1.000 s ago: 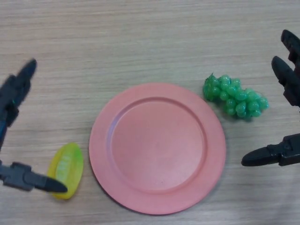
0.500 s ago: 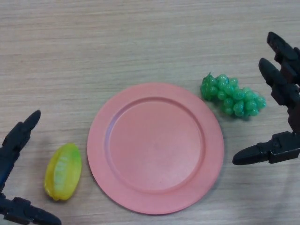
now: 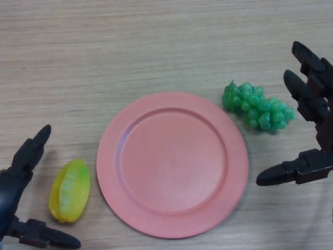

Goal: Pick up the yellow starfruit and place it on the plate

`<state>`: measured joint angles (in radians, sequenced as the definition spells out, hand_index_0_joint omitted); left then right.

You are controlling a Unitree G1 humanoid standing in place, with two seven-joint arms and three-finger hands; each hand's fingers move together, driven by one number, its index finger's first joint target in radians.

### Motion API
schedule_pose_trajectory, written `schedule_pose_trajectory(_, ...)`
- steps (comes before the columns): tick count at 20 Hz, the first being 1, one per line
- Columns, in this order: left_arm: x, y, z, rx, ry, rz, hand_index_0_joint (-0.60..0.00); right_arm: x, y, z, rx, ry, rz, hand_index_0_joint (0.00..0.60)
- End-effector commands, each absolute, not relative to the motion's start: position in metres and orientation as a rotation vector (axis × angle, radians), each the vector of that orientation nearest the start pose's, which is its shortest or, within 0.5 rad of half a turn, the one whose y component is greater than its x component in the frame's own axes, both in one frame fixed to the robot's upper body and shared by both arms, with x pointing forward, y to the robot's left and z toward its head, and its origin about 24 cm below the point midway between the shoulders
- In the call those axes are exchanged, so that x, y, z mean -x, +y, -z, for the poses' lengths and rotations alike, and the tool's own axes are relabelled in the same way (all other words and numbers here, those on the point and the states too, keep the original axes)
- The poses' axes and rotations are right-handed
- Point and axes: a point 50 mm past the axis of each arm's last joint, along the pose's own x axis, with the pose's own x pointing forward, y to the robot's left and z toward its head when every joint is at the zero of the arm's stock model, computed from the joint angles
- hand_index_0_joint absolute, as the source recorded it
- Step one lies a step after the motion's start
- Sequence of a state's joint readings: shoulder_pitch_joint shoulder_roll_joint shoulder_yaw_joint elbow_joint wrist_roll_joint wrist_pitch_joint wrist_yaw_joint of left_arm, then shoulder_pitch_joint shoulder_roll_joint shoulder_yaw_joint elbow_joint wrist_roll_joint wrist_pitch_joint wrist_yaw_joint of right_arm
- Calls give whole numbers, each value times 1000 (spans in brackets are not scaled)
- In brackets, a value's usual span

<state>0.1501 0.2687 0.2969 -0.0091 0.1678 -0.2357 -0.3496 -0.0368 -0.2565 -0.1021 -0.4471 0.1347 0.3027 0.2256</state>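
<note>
Since a second ago, the left hand (image 3: 15,179) has moved slightly inward, toward the starfruit (image 3: 69,190). Its fingers spread wide around the starfruit's left side, not touching it. Starfruit lies on the table (image 3: 156,47), just left of the pink plate (image 3: 172,164). Green grapes (image 3: 258,107) sit beyond the plate's right rim. At the right edge, the right hand (image 3: 312,130) hovers wide open, empty.

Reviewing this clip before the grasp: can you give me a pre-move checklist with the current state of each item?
1. Starfruit fully visible, lying on the table left of the plate: ok.
2. Left hand open around the starfruit, not gripping it: ok.
3. Plate empty: ok.
4. Green grapes off the plate, beside its upper right rim: ok.
5. Right hand open, clear of the plate: ok.
6. Left thumb height relative to the starfruit: cannot tell.
</note>
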Motion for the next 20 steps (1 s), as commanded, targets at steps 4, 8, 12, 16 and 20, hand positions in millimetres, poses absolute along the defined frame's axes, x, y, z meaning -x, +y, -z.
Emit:
schedule_pose_trajectory(4,-214,267,-75,-681,-211,-27,0,-237,-197,-171,217,-417,-154,0)
schedule_pose_trajectory(8,-213,267,-71,-677,-213,-35,-400,-236,-197,-172,209,-420,-153,0)
schedule_pose_trajectory(12,-209,269,-66,-721,-231,-13,-600,-234,-194,-170,200,-414,-159,0)
schedule_pose_trajectory(16,-203,273,-62,-790,-175,23,-600,-233,-193,-171,190,-404,-166,0)
schedule_pose_trajectory(20,-200,283,-77,-814,-190,-38,-600,-233,-191,-173,196,-406,-168,0)
